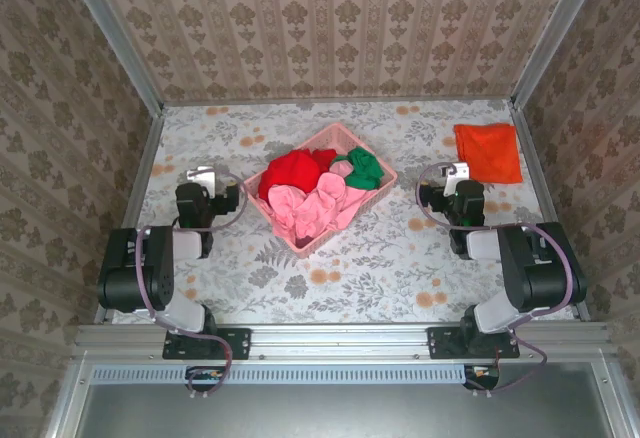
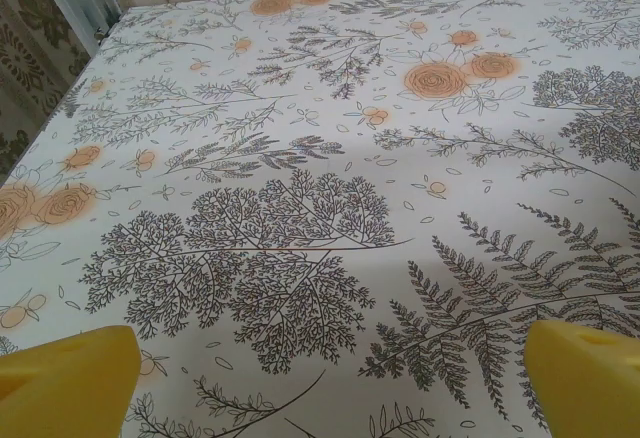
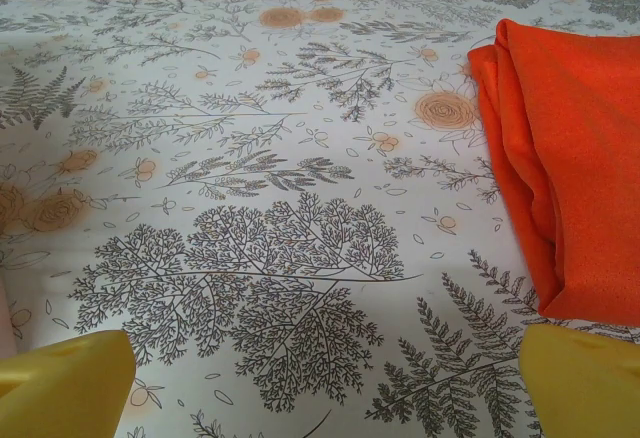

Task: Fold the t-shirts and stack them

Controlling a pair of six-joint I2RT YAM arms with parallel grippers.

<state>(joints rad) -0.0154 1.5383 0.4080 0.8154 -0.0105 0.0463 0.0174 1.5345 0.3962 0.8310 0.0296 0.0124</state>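
Right, picking hasn't started: left gripper [image 2: 322, 390] and right gripper [image 3: 322, 390] both have jaws spread wide, holding nothing. Orange shirt [image 1: 488, 151] lies folded far right. Pink shirt [image 1: 312, 208], red shirt [image 1: 290, 173] and green shirt [image 1: 362, 168] sit bunched in the basket [image 1: 300, 246], centre. Next, probably, a reach into it for the pink one.

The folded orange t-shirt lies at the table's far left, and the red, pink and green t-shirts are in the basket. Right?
No. The top external view shows the folded orange t-shirt at the table's far right; the red t-shirt, pink t-shirt and green t-shirt are in the basket.
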